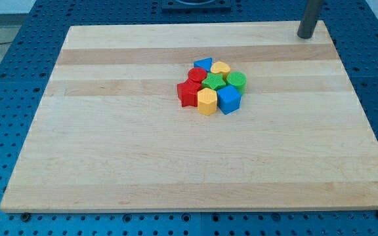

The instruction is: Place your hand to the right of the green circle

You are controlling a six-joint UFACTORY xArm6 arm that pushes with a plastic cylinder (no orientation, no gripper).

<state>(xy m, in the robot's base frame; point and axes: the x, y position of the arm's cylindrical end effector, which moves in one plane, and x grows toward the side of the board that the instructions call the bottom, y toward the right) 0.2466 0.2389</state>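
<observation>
1. Blocks sit bunched in one tight cluster near the middle of the wooden board (110, 164), well down and to the view's left of my tip (305, 36), which rests near the board's top right corner.
2. I have no fingers to open or close; I end in a plain dark rod, so there is nothing to grip with and nothing is held.
3. My target, the green circle (236, 80), is on the cluster's right flank, the member nearest to me. It touches or nearly touches the blue cube-like block (229, 99) below it and the yellow heart (220, 67) at its upper left.
4. Further from me lie the green star-like block (213, 82), the blue triangle (203, 64), the red round block (197, 74), the red star-like block (188, 93) and the yellow hexagon (207, 101).
5. Because the circle sits on the outer side facing me, I judge the spot to its right can be reached without nudging any block.
6. Bare wood runs from the circle to the board's right edge, and between it and me, leaving plenty of sliding room.
7. The risk I see is overshooting leftward into the circle and disturbing the pack.
</observation>
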